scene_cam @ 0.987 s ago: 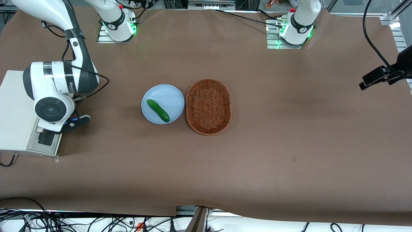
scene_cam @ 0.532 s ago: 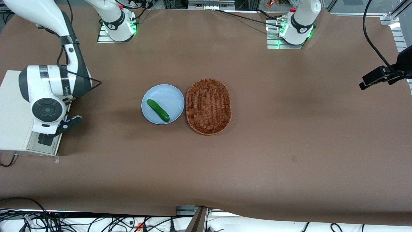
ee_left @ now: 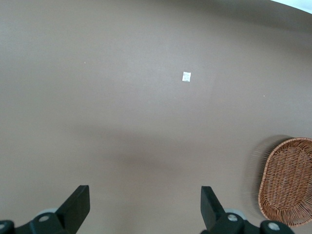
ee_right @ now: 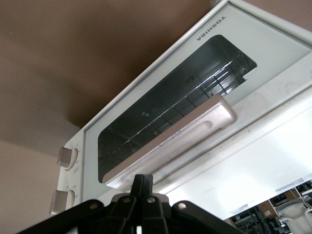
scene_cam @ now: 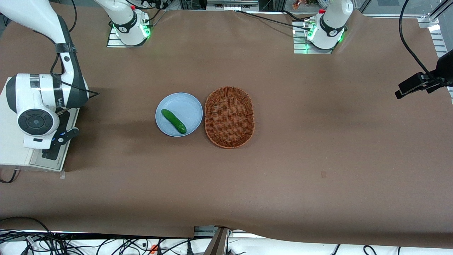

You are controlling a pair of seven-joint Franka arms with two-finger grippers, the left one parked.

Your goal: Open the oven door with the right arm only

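Note:
The cream-white oven [scene_cam: 12,141] stands at the working arm's end of the table. Its oven door [ee_right: 161,105] has a dark glass window showing the rack inside, and a silver bar handle [ee_right: 180,139] runs along its top edge. From the front, only a strip of the door [scene_cam: 53,153] shows past the arm. The right arm [scene_cam: 37,122] hangs over the oven's front edge. Its gripper [ee_right: 146,178] is shut with nothing between the fingers, the tips close to the handle's knob-side end. I cannot tell whether they touch it.
Two knobs [ee_right: 66,157] sit beside the door. A blue plate [scene_cam: 187,104] with a cucumber [scene_cam: 173,121] lies mid-table, next to a wicker basket [scene_cam: 229,117]. A black gripper [scene_cam: 419,84] juts in at the parked arm's end.
The right arm's wrist has slid sideways away from the plate and farther over the oven. The plate, cucumber and basket have not moved.

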